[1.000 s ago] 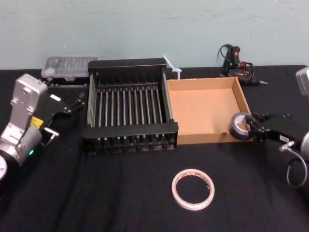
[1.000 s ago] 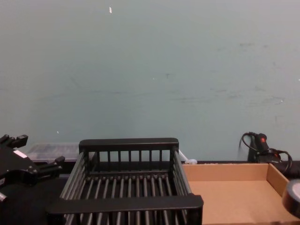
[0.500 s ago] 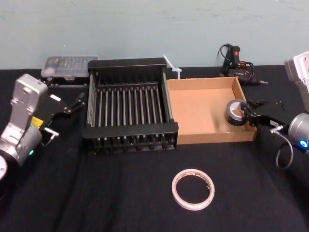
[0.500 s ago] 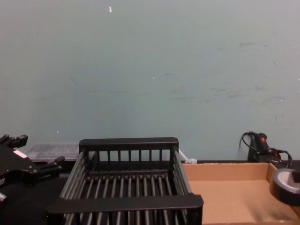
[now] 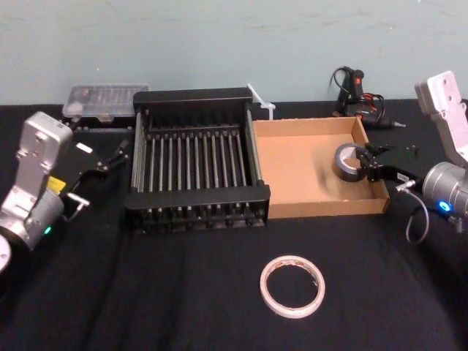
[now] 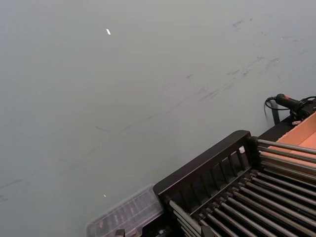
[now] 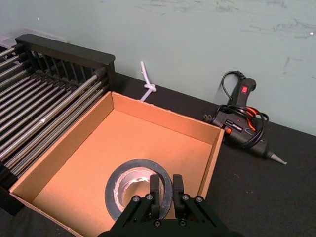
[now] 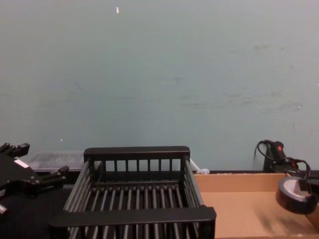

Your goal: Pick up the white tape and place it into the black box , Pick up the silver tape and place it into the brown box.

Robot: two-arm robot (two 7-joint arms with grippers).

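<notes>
My right gripper (image 5: 368, 167) is shut on the wall of the silver tape (image 5: 348, 162), a dark grey roll held a little above the floor of the brown box (image 5: 322, 208), near its right wall. In the right wrist view the fingers (image 7: 156, 186) pinch the roll's (image 7: 129, 183) near edge over the cardboard floor. From the chest view the roll (image 8: 293, 195) hangs over the tray (image 8: 239, 209). The white tape (image 5: 292, 286) lies flat on the black cloth in front of the boxes. The black box (image 5: 194, 96) stands left of the tray. My left gripper (image 5: 117, 155) is parked open, left of the crate.
A clear plastic case (image 5: 106, 98) sits behind the crate's left corner. A black glue gun (image 5: 358, 95) with its cable lies behind the tray, and a white cable tie (image 5: 260, 100) lies between the boxes at the back. A pale wall closes the back.
My right gripper has carried the silver tape from over the tray's front right corner farther back and left, so it now hangs inside the brown box. The left arm has stayed still.
</notes>
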